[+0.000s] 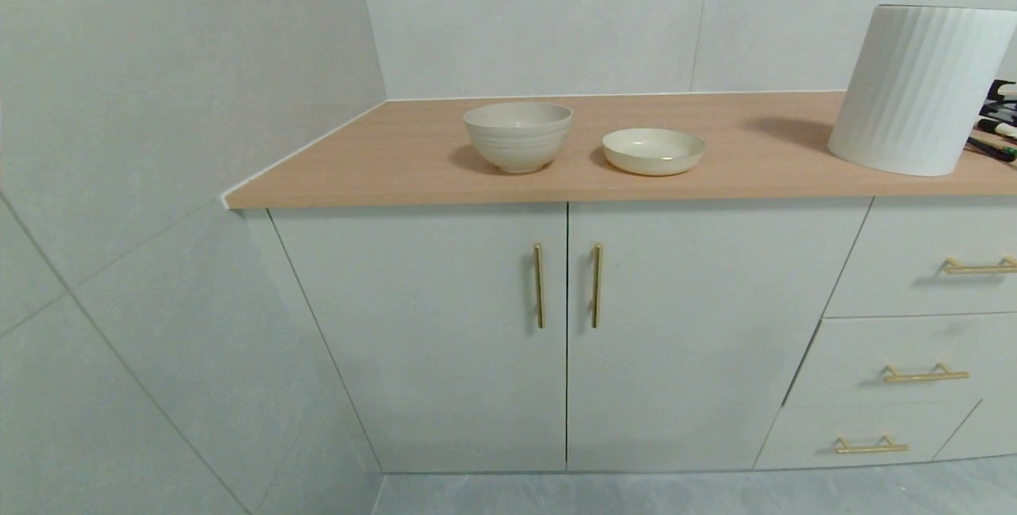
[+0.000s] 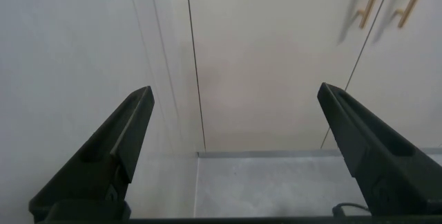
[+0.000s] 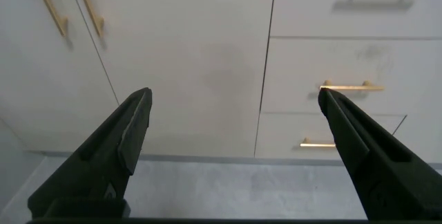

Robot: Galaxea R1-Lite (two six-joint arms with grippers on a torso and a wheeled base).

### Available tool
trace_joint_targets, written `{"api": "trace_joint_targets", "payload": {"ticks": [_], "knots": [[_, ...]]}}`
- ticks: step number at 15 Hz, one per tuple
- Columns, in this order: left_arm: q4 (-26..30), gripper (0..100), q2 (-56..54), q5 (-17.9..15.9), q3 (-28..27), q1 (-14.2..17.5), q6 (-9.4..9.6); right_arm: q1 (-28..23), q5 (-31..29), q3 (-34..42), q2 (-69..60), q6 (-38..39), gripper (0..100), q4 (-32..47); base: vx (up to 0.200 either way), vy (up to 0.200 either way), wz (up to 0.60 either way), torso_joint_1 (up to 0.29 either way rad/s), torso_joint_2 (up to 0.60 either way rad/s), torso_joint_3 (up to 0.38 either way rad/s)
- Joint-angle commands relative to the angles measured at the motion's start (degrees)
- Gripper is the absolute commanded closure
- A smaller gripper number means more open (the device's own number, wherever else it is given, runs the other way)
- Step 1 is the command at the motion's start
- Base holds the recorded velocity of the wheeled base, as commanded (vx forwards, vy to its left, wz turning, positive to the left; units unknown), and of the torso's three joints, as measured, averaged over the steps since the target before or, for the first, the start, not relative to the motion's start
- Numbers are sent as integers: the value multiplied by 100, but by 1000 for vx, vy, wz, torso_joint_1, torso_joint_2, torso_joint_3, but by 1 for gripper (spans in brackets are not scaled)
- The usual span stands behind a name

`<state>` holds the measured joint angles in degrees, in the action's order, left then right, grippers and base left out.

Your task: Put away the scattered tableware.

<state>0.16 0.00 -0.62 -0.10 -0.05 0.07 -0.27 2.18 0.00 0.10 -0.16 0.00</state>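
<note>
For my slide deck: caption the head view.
Deep bowl and shallow dish side by side on wooden countertop above closed cabinet doors.

The wood-toned surface (image 1: 381,157) runs into a tiled corner on its left end. A deep cream bowl (image 1: 518,136) stands upright near that end, with a shallow dish (image 1: 653,151) just beside it, apart. Well to the right stands a white ribbed container (image 1: 922,90), with dark utensils (image 1: 997,133) lying beyond it.

Cream bowl (image 1: 518,136) upright on counter, shallow dish (image 1: 653,151) just beside
</note>
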Motion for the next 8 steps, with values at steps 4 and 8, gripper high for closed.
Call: {"api": "trace_joint_targets", "payload": {"ticks": [4, 8], "knots": [[2, 0, 0, 1, 1, 5, 1, 0, 2, 0, -1, -2, 0, 0, 0, 0, 0, -51, 299, 231], [2, 0, 0, 1, 1, -4, 1, 0, 2, 0, -1, -2, 0, 0, 0, 0, 0, -4, 16, 10]]}}
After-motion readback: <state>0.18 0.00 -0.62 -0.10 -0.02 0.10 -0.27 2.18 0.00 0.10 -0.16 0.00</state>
